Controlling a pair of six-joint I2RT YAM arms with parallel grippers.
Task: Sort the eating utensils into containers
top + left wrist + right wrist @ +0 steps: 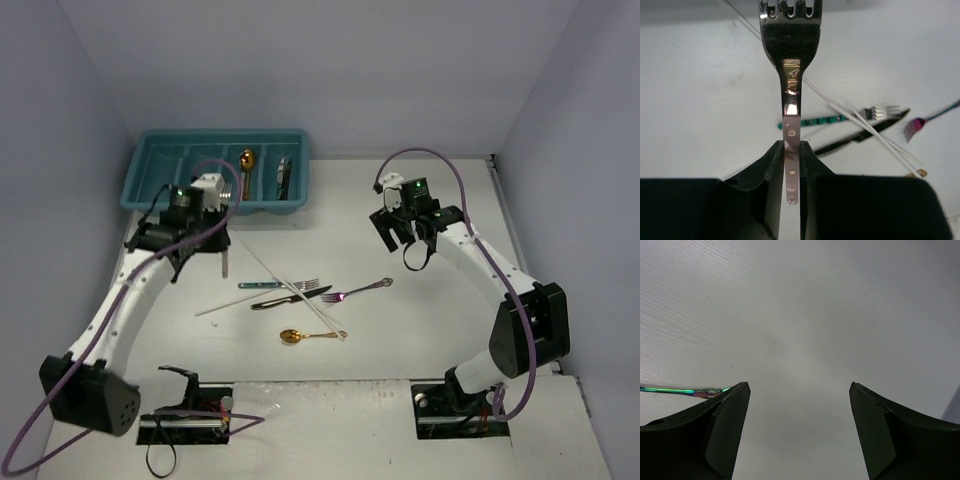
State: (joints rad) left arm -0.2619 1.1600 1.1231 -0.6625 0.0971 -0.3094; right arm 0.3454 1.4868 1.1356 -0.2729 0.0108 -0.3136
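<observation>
My left gripper (pixel 791 150) is shut on the flat handle of a silver fork (pixel 790 45), which hangs above the table just in front of the teal tray (pixel 160 175). A gold spoon (pixel 246 160) and a dark piece (pixel 284 178) lie in the tray's right compartments. On the table lie a teal-handled silver fork (pixel 882 112), a black knife (pixel 860 137), an iridescent fork (pixel 355 290), thin white chopsticks (pixel 875 135) and a gold spoon (pixel 310 336). My right gripper (pixel 799 390) hovers open over bare table, holding nothing.
Grey walls close in the white table on three sides. The tray sits against the back wall at the left. The iridescent fork's handle (pixel 670 390) lies just left of my right gripper's left finger. Both arm bases stand at the near edge.
</observation>
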